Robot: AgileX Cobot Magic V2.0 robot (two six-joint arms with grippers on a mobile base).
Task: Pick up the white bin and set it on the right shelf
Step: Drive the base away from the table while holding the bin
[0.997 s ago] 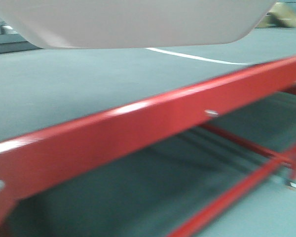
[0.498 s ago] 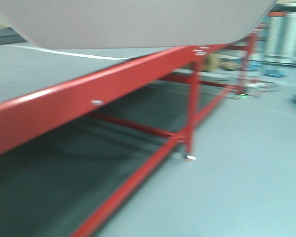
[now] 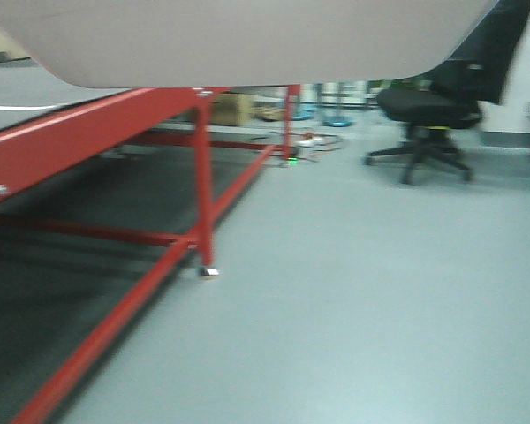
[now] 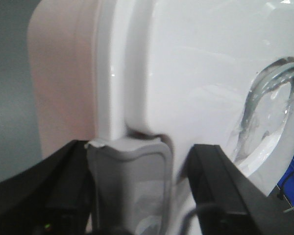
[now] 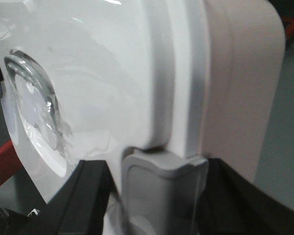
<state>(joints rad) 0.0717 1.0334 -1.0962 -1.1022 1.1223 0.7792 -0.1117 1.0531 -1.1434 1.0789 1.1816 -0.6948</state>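
Note:
The white bin (image 3: 247,40) fills the top of the front view, held up off the floor, only its pinkish underside showing. In the left wrist view its glossy lid (image 4: 196,73) and recessed handle are close up, and my left gripper (image 4: 142,161) is shut on the bin's rim, its black fingers either side of a grey latch (image 4: 130,181). On the opposite end, my right gripper (image 5: 154,171) is shut the same way round the other grey latch (image 5: 159,191), with the lid (image 5: 112,73) above it. The right shelf is out of view.
A red-painted metal frame (image 3: 71,137) stands at the left with a leg (image 3: 203,185) near the middle. A black office chair (image 3: 424,115) is at the back right. Grey floor (image 3: 362,300) spreads ahead. A blue crate edge (image 4: 291,181) shows low right.
The front view has swung to the right: the red frame slid to the left, and the open floor and office chair came into sight. The bin stays at the top of the frame.

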